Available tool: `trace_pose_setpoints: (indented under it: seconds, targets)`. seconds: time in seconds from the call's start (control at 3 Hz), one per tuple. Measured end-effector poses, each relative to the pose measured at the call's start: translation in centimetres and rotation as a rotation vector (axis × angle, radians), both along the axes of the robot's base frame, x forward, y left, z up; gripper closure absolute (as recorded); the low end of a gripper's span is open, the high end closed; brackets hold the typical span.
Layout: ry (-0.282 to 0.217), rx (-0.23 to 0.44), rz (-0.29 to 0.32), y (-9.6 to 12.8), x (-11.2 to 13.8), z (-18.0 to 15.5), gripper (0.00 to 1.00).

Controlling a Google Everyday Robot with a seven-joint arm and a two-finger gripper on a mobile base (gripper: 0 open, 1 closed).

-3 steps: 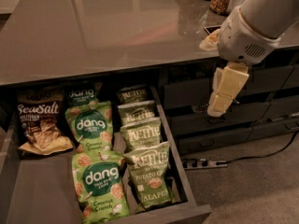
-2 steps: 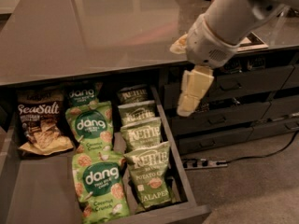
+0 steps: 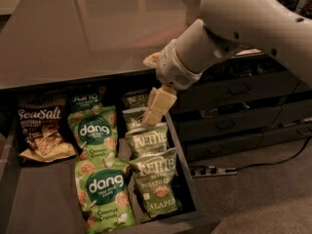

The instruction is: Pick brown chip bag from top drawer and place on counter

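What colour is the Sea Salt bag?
Bag dark brown, cream edges; camera view. Claw over Kettle bags.

Green dang bags [image 3: 93,130] lay in a column beside pale Kettle bags [image 3: 155,182], the rear ones under the gripper [image 3: 149,122]. A power strip [image 3: 212,170] sat on the floor [image 3: 263,199] below narrow drawers [image 3: 229,126].

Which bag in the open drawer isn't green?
The brown chip bag, at the left of the top drawer, lettered Sea Salt; the dang bags and Kettle bags are green. The gripper hangs over the Kettle bags.
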State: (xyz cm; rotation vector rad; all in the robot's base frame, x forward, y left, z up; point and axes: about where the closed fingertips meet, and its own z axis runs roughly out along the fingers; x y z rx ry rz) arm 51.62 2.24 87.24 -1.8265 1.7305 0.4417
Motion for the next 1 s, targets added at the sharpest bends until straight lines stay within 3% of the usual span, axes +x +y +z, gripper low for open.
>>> trace_pose_setpoints:
  seconds: [0.33, 0.67, 1.0]
  targets:
    - [0.000, 0.000, 0.000, 0.0, 0.0, 0.0, 0.00]
    - [0.038, 0.028, 0.030, 2.0, 0.3, -1.9, 0.00]
    - [0.053, 0.086, 0.151, 7.8, 0.2, -3.5, 0.00]
